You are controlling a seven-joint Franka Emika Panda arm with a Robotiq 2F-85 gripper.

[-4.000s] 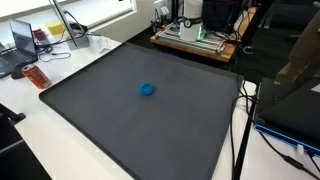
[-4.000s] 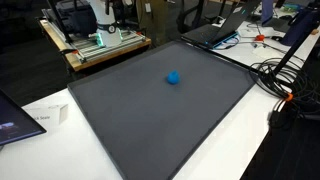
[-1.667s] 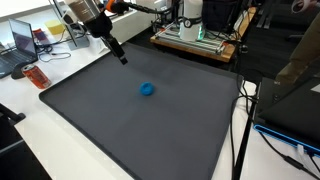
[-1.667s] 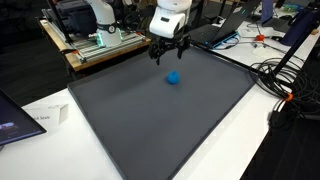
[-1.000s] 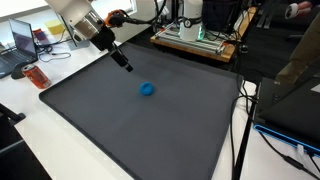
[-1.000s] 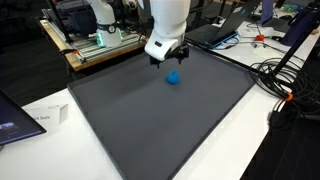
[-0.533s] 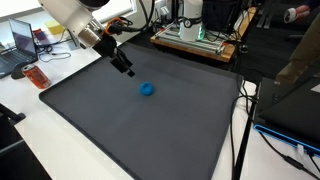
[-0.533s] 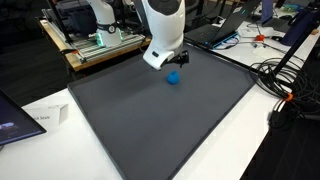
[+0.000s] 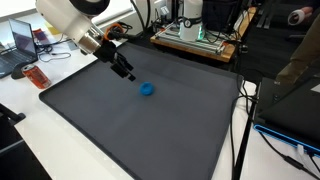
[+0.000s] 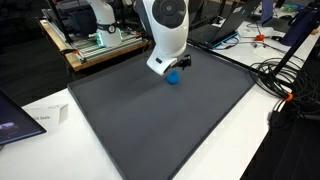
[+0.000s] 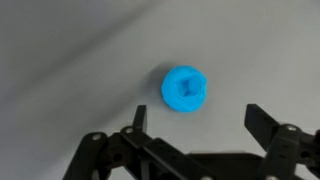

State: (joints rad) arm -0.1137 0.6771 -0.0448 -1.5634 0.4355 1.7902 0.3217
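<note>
A small round blue object (image 9: pixel 147 88) lies on the dark grey mat (image 9: pixel 150 125) and shows in both exterior views (image 10: pixel 173 77). My gripper (image 9: pixel 127 76) hangs just above the mat, close beside the blue object and not touching it. In the wrist view the blue object (image 11: pixel 185 89) sits just ahead of the gap between the two fingers (image 11: pixel 198 124). The jaws are open and hold nothing. In both exterior views the object is in full view.
A laptop (image 9: pixel 22 40) and an orange item (image 9: pixel 35 76) lie on the white table beside the mat. A wooden bench with equipment (image 9: pixel 200 38) stands behind it. Cables (image 10: pixel 280 75) trail at one side. A white label box (image 10: pixel 45 118) lies near a mat corner.
The arm came into view and has lowered steadily toward the blue object. The gripper is now close beside it. The blue object has not moved.
</note>
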